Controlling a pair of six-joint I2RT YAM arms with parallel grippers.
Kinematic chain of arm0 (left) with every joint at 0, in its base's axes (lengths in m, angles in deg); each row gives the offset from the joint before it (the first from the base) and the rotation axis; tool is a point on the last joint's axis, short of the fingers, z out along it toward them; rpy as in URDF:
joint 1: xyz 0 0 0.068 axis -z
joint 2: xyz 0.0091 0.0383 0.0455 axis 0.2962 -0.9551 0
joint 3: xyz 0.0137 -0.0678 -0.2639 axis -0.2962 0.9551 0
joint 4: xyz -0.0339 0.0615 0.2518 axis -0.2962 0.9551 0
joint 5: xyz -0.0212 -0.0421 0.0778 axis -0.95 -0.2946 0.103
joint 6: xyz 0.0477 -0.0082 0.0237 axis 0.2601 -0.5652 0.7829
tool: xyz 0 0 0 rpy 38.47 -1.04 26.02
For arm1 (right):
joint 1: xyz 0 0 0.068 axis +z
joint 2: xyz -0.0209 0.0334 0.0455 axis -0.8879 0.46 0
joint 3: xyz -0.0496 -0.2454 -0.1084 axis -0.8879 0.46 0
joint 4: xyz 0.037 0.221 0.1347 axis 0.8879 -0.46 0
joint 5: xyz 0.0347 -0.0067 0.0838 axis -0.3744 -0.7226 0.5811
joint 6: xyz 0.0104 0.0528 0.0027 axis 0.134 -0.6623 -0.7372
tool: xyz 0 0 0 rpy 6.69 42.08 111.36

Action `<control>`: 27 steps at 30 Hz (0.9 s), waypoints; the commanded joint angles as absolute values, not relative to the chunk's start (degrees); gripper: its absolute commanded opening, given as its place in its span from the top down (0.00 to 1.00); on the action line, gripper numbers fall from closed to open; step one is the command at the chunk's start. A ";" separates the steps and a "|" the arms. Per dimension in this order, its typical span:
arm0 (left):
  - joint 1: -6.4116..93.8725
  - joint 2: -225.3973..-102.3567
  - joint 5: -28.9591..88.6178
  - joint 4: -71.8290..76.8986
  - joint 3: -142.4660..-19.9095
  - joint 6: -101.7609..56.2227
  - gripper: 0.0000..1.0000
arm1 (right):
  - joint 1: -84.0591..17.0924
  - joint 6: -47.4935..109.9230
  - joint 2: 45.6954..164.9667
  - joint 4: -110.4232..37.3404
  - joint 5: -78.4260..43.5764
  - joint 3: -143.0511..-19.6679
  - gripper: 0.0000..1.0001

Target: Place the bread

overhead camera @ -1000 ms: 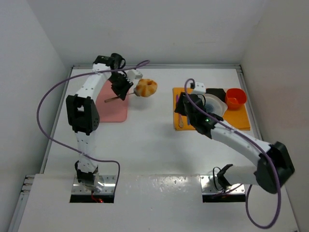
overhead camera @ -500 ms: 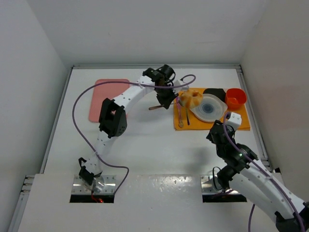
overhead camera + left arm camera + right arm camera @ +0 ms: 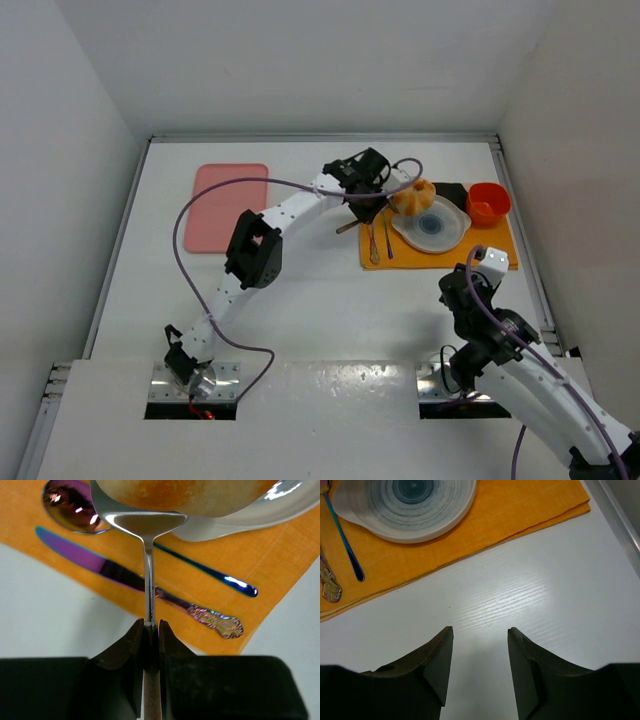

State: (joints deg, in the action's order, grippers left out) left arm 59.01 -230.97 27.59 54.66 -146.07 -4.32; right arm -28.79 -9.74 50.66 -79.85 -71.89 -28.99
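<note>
The bread (image 3: 413, 195), a golden-yellow bun, rests on the metal blade of a wooden-handled spatula (image 3: 145, 527), above the far-left rim of the white plate (image 3: 446, 232). My left gripper (image 3: 362, 196) is shut on the spatula's handle; in the left wrist view (image 3: 150, 626) the bread (image 3: 185, 492) fills the top edge, overlapping the plate rim (image 3: 272, 507). My right gripper (image 3: 458, 292) is open and empty over bare table, near side of the orange mat (image 3: 500, 245); the right wrist view (image 3: 480, 630) shows the plate (image 3: 405, 502) ahead.
A knife (image 3: 125, 575), a spoon (image 3: 70, 500) and a thin blue utensil (image 3: 210, 572) lie on the mat's left side. A red cup (image 3: 488, 203) and a black object (image 3: 447, 190) sit at the mat's back. A pink board (image 3: 226, 207) lies far left.
My left arm has carried the bread on the spatula rightward from beside the pink board to over the plate's rim. My right arm pulled back from the mat toward the near right.
</note>
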 commanded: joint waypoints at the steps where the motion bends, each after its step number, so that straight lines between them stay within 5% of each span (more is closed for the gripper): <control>1: 63.89 -230.68 33.59 48.51 -148.76 -4.77 1.00 | -28.95 -9.17 49.48 -80.76 -74.89 -28.67 0.52; 27: 70.93 -232.71 70.94 37.18 -145.18 15.25 1.00 | -29.04 -15.41 44.29 -86.75 -74.38 -28.40 0.55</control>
State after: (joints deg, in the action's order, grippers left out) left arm 71.23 -234.95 63.08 43.99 -146.62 11.51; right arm -28.85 -14.55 43.41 -87.52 -74.52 -27.81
